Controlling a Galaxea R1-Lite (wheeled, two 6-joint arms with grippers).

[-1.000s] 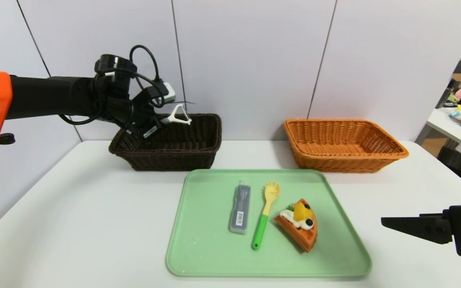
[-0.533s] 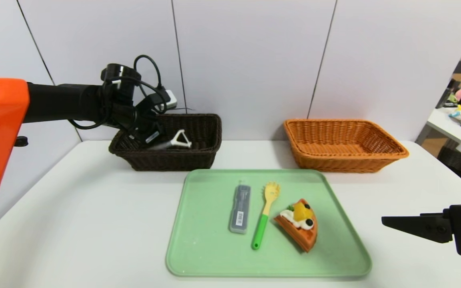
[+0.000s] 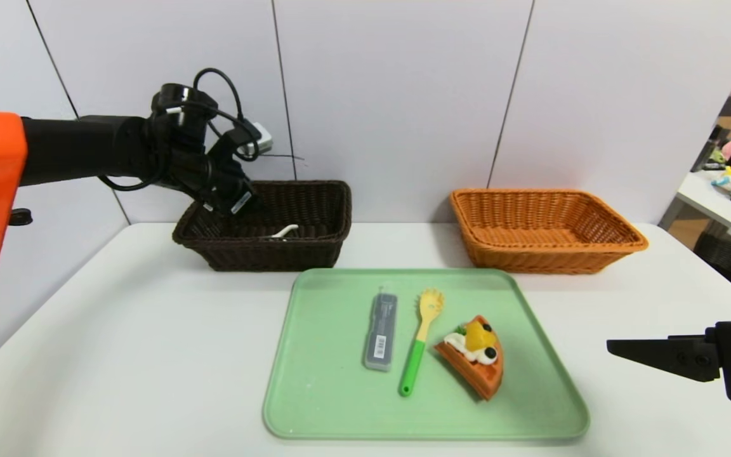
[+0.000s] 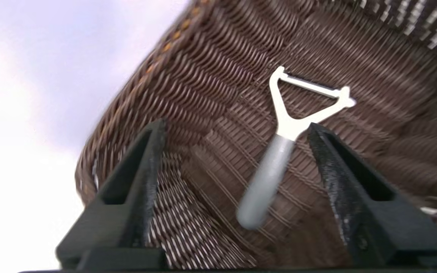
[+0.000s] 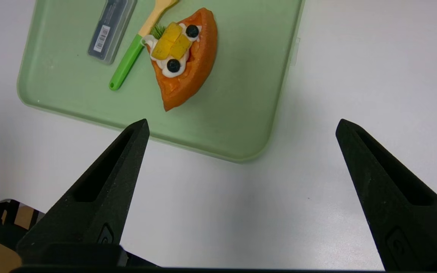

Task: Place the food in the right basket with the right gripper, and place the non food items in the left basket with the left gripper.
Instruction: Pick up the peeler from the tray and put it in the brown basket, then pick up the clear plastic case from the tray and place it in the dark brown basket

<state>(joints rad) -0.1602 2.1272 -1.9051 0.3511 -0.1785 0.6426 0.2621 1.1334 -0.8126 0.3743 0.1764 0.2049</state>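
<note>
At the far left, the left tool (image 3: 238, 206) is held above the dark brown basket (image 3: 315, 251), over its left rear part, with its jaws spread wide and nothing between them. The white peeler (image 4: 290, 125) is seen lying on the woven floor of that basket, below the tool and clear of both fingers (image 4: 146, 159); in the head view only a pale sliver of the peeler (image 3: 284, 232) shows over the front wall.

On the white counter (image 3: 118, 355), in the middle, a green tray (image 3: 315, 406) is set. On it, from left to right, lie a grey case (image 3: 381, 330) with a barcode label, a green-handled spatula (image 3: 421, 343), and a toy waffle slice (image 3: 476, 358) topped with fruit and cream. Behind the tray's right corner the orange basket (image 3: 543, 254) is placed.

At the far right, the right tool (image 5: 241, 125) is held above the bare counter, off the tray's right edge and well apart from the waffle slice, its jaws spread wide and holding nothing.
</note>
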